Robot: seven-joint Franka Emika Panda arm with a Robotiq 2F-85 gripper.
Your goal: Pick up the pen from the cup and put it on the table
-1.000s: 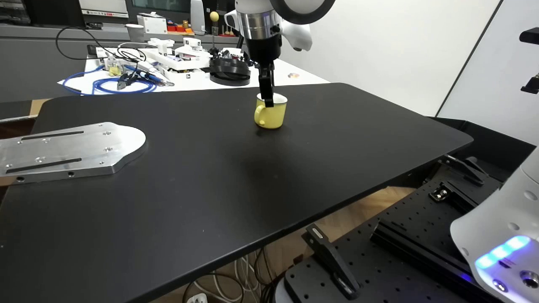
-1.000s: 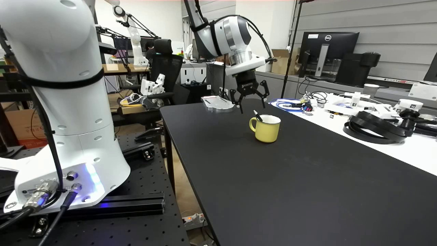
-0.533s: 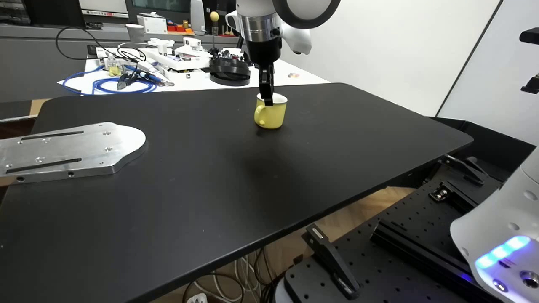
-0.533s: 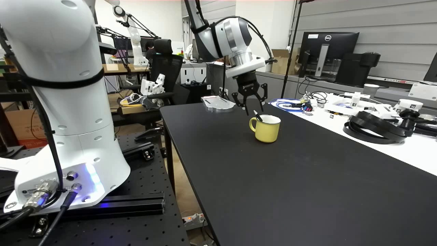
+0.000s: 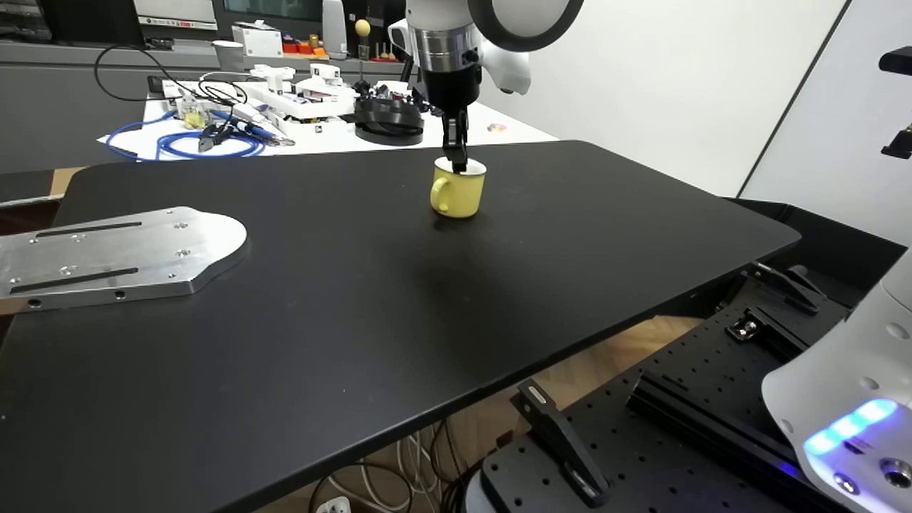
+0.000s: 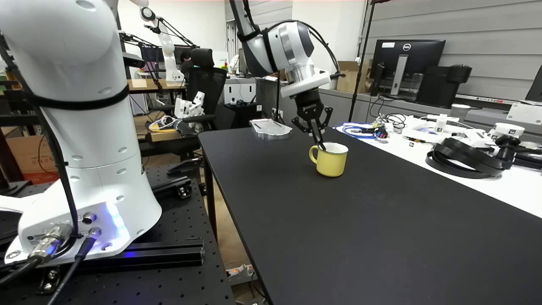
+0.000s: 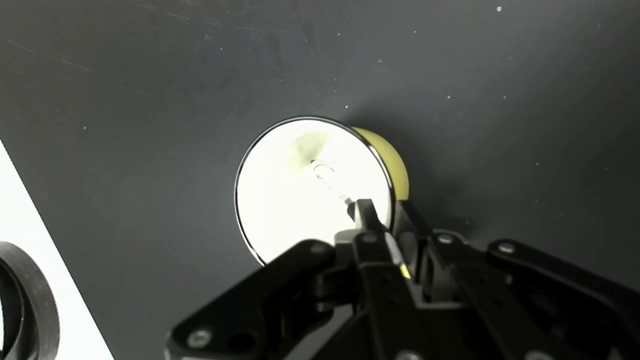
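Black table here. Pen is tilted, lower end in the yellow cup, gripper looks clamped on it; cluttered white bench beyond. So, grasp step imo; next, lift the pen clear, then lay it down.

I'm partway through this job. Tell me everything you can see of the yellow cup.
The cup is squat, apparently enamel or ceramic, yellow outside and white inside, with a thin dark rim and one loop handle. It stands upright on the black table. The pen slants inside it, its upper part between the fingers of the hand; I can't tell whether they touch the rim.
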